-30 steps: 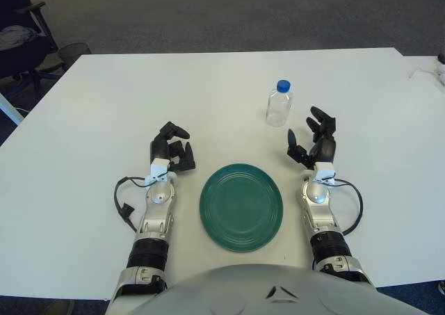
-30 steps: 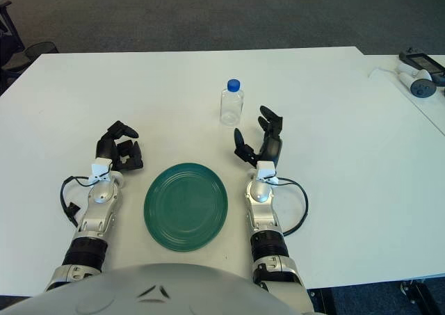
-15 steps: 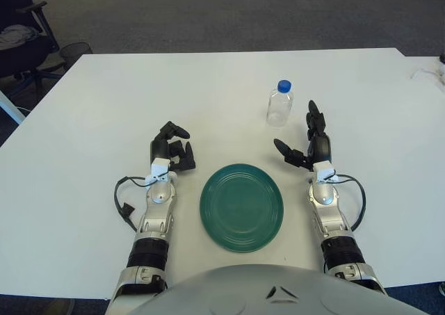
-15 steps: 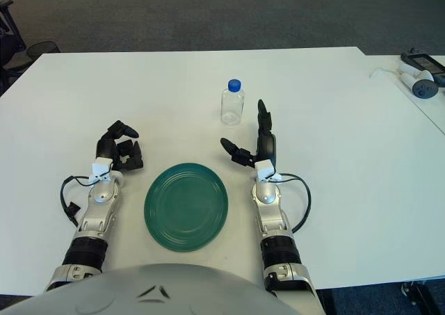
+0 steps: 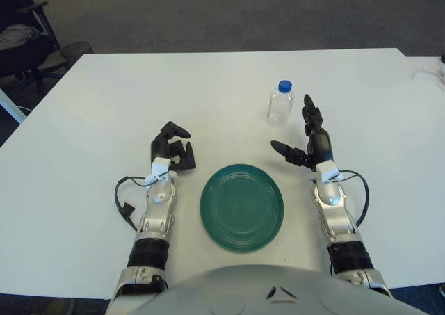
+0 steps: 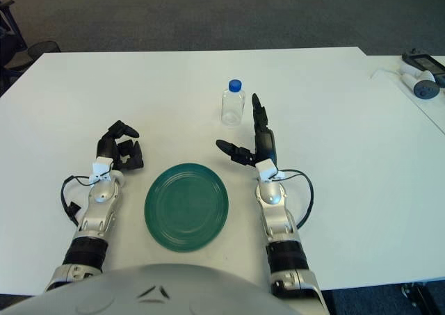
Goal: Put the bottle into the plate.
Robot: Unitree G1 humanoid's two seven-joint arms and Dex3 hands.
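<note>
Bottle (image 5: 279,104) upright on table (image 5: 97,99), behind green plate (image 5: 241,206); right robot hand (image 5: 306,140) spread wide beside it, left robot hand (image 5: 172,150) curled, empty.

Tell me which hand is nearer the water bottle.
Right. The right hand is open just beside and below the water bottle, not touching it. The left hand, fingers curled, shows left of the green plate, well away.

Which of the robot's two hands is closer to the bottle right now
The right hand: its fingers are spread open just beside the bottle, not touching it. The left hand shows curled, left of the plate.
</note>
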